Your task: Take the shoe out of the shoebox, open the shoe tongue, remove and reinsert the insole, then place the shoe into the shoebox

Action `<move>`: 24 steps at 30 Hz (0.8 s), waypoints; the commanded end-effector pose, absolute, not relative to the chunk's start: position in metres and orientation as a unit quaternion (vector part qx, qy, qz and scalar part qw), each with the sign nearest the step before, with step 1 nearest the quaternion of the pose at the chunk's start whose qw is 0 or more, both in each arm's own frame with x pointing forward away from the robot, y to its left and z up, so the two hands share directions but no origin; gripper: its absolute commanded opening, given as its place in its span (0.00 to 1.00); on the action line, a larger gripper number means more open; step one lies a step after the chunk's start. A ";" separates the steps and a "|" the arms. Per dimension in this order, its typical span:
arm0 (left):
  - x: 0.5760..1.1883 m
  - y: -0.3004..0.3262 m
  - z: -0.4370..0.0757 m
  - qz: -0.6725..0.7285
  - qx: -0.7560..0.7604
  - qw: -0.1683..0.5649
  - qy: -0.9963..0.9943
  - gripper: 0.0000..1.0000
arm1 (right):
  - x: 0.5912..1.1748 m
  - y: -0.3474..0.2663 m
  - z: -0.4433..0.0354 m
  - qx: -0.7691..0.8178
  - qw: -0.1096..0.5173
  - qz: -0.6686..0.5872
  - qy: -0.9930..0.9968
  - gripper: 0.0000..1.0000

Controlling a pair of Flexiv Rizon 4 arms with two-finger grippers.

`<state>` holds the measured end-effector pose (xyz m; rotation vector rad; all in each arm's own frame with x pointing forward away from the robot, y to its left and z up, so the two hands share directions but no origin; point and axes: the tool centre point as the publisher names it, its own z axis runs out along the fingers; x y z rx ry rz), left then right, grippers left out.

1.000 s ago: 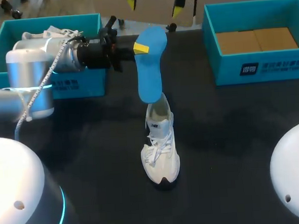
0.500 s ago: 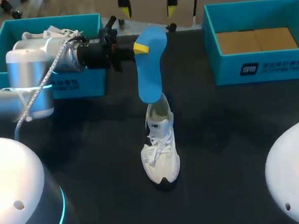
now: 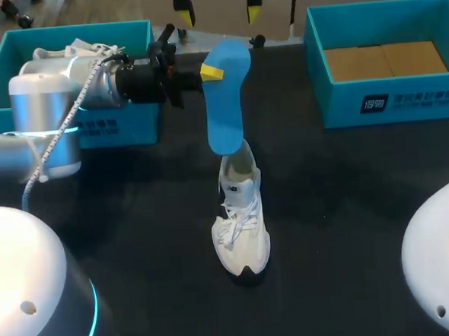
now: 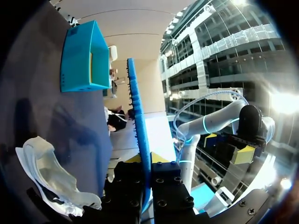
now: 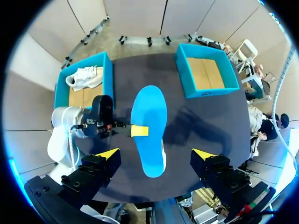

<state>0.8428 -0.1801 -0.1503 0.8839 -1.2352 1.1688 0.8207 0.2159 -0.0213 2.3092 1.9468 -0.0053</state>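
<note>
Grip check: clamped left gripper (image 3: 209, 72) on side edge of blue insole (image 3: 225, 115), well above shoe (image 3: 241, 228). Held right gripper (image 5: 155, 153) wide apart, high over shoe. Seemed light, thin, bendy; best pinched near middle.

The desk (image 3: 349, 206) beneath me is a dark, matte surface, bare over its near right part. A second white shoe (image 3: 57, 52) lies inside the left shoebox (image 3: 140, 129) at the desk's far left corner. It rests against the box's far wall on a brown floor, well apart from the middle of the desk.
</note>
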 end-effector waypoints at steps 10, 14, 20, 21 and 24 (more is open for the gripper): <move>0.843 -0.180 -0.151 0.499 0.377 0.575 -0.528 0.00 | 0.828 0.204 -0.016 0.719 0.000 0.111 0.687 1.00; 0.843 -0.180 -0.151 0.499 0.377 0.575 -0.528 0.00 | 0.828 0.195 -0.015 0.711 -0.019 0.136 0.689 1.00; 0.843 -0.180 -0.151 0.499 0.377 0.575 -0.528 0.00 | 0.824 0.178 -0.014 0.700 -0.064 0.185 0.686 1.00; 0.843 -0.180 -0.151 0.499 0.377 0.575 -0.528 0.00 | 0.823 0.176 -0.014 0.695 -0.076 0.194 0.688 1.00; 0.843 -0.180 -0.151 0.499 0.377 0.575 -0.528 0.00 | 0.821 0.168 -0.015 0.690 -0.103 0.225 0.680 1.00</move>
